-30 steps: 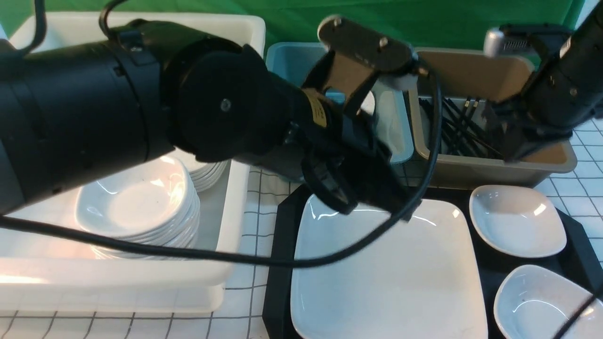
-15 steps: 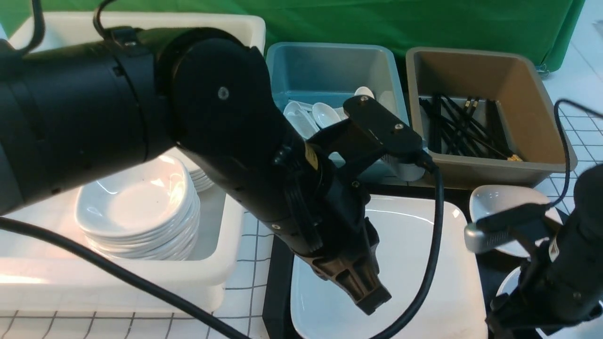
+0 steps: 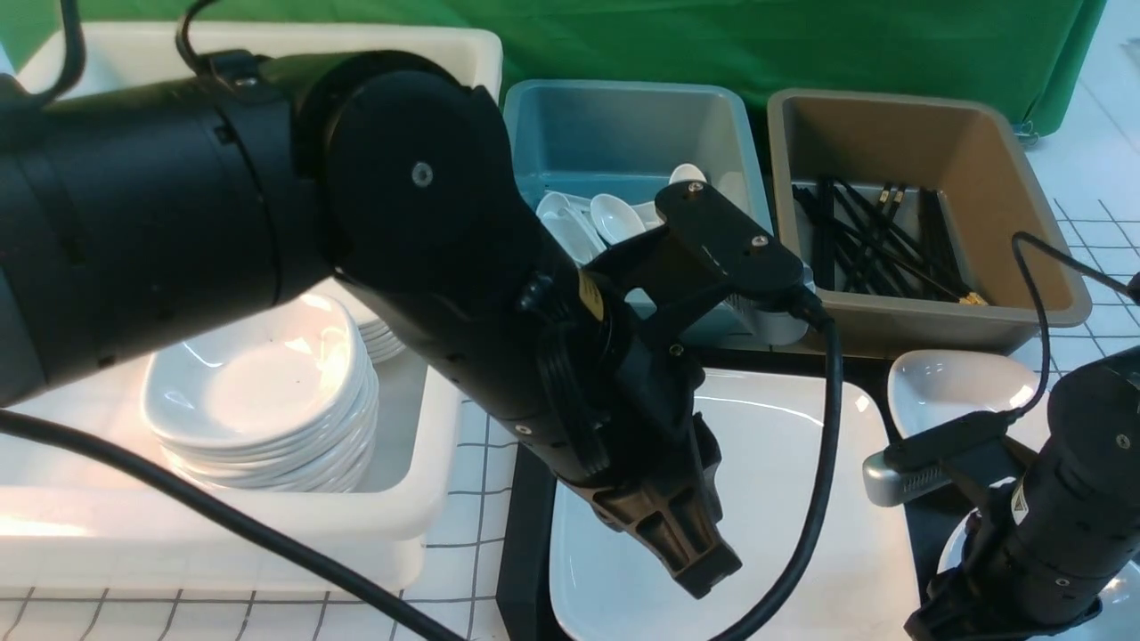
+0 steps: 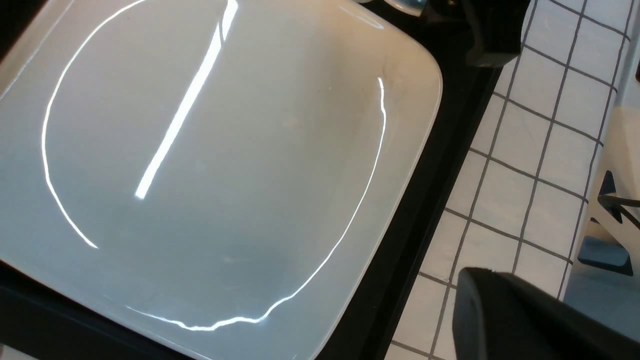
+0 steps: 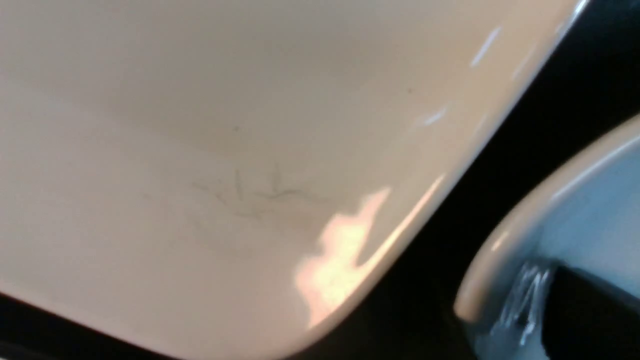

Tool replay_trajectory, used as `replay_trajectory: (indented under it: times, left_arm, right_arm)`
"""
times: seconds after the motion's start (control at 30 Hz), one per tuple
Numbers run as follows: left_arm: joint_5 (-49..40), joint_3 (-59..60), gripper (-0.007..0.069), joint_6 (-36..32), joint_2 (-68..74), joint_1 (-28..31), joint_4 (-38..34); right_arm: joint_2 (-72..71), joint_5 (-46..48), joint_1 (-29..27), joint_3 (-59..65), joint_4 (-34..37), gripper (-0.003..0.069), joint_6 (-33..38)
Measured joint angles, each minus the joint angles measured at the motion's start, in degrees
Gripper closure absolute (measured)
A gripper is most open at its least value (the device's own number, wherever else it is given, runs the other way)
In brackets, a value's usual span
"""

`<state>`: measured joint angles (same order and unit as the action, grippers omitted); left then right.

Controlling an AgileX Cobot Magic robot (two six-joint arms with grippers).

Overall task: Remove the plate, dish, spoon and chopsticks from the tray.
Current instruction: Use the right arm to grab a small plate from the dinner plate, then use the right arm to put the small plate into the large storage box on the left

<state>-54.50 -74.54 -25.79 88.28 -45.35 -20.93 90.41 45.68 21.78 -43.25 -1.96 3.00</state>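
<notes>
Our left gripper (image 3: 699,565), fingers nearly closed, hangs over the large glossy white square plate (image 3: 784,499), which lies beneath it on the black rectangular plastic tray (image 3: 525,534). We cannot tell our right gripper (image 3: 997,610)'s state. It reaches into a small white rounded-square dish (image 3: 1124,579), with another dish (image 3: 944,383) beyond it. White soup spoons (image 3: 614,214) and black chopsticks (image 3: 864,240) lie in the blue bin (image 3: 623,125) and brown bin (image 3: 989,160) beyond, so we judge plate and dishes remain.

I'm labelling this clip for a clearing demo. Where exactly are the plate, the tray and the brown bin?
plate (image 3: 766,481), front view, on its bare glossy middle.
tray (image 3: 525,543), front view, on its left rim beside the plate.
brown bin (image 3: 935,325), front view, on its near wall.
</notes>
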Motion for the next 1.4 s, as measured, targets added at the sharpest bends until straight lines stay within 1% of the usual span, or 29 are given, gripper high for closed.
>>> replay_trajectory:
  times: [0.03,0.07,0.23,0.33,0.4,0.5,0.53,0.57,0.6,0.67,0.7,0.8,0.87,0.97,1.0,1.03,1.07,1.13,1.2,1.33,1.37,1.4]
  left_arm:
    - [0.0,0.0,0.0627,0.0,0.0,0.0,0.0]
    - [0.0,0.0,0.0627,0.1,0.0,0.0,0.0]
    - [0.0,0.0,0.0627,0.3,0.0,0.0,0.0]
    - [0.0,0.0,0.0627,0.5,0.0,0.0,0.0]
    - [0.0,0.0,0.0627,1.1,0.0,0.0,0.0]
    - [1.4,0.0,0.0627,4.3,-0.1,0.0,0.6]
    - [1.9,0.0,0.0627,4.9,-0.2,0.0,1.1]
    - [2.7,0.0,0.0627,5.9,-0.4,0.0,1.8]
    - [3.4,0.0,0.0627,7.3,-0.7,0.0,2.6]
    - [4.6,0.0,0.0627,9.8,-1.5,0.0,5.0]
    - [4.6,0.0,0.0627,10.0,-1.6,0.0,5.3]
    - [5.3,0.0,0.0627,14.4,-4.1,0.3,10.3]
    - [4.7,0.0,0.0627,16.6,-5.6,1.4,11.7]
    - [3.0,0.0,0.0627,19.3,-9.2,6.6,13.5]
    - [2.4,0.0,0.0627,19.7,-10.0,7.6,13.6]
    - [1.7,0.0,0.0627,20.1,-11.1,10.2,13.8]
    - [0.1,0.0,0.0627,20.4,-13.8,15.1,14.1]
    - [-1.2,0.0,0.0627,20.6,-16.1,21.3,14.2]
    - [-2.6,0.0,0.0627,20.7,-18.8,27.6,14.5]
    - [-4.0,0.2,0.0627,20.6,-23.6,41.4,14.6]
    - [-4.0,0.3,0.0627,20.6,-23.9,42.0,14.6]
    - [-4.3,1.2,0.0627,20.0,-25.8,46.3,14.6]
  right_arm:
    - [0.0,0.0,0.1,0.0,-0.1,0.0400,0.4]
    - [-0.1,0.0,0.3,-0.1,-0.1,0.0412,0.7]
    - [-0.2,2.2,0.5,-1.0,-0.2,0.0418,1.7]
    - [-1.3,5.3,0.5,-2.3,-0.2,0.0447,1.7]
    - [-3.3,7.3,0.5,-3.3,-0.3,0.0482,1.7]
    - [-8.5,10.7,0.5,-5.5,-0.7,0.0559,1.7]
    - [-10.1,11.5,0.5,-6.2,-0.6,0.0573,1.7]
    - [-12.1,12.4,0.5,-7.3,-0.3,0.0600,1.7]
    - [-14.3,13.7,0.5,-8.9,1.4,0.0613,2.1]
    - [-17.4,15.4,0.5,-11.8,3.1,0.0615,3.2]
    - [-17.4,15.5,0.5,-12.2,3.3,0.0615,3.2]
    - [-20.5,16.5,0.5,-20.0,6.7,0.0615,4.7]
    - [-20.5,16.2,0.5,-23.8,8.9,0.0615,6.0]
    - [-19.3,14.8,0.5,-30.4,15.2,0.0615,10.0]
    - [-18.8,14.7,0.5,-31.8,16.3,0.0615,11.0]
    - [-17.6,14.5,0.5,-33.8,19.1,0.0615,12.8]
    - [-15.3,14.4,1.2,-38.4,23.4,0.0615,15.4]
    - [-12.0,14.1,3.2,-42.6,26.0,0.0615,17.0]
    - [-8.2,13.7,6.7,-48.0,27.0,0.0615,18.2]
    - [2.0,12.2,15.8,-58.4,27.9,0.0616,19.9]
    - [2.6,12.1,16.2,-58.9,28.0,0.0616,20.0]
    - [6.7,11.5,19.2,-63.4,28.0,0.0616,20.2]
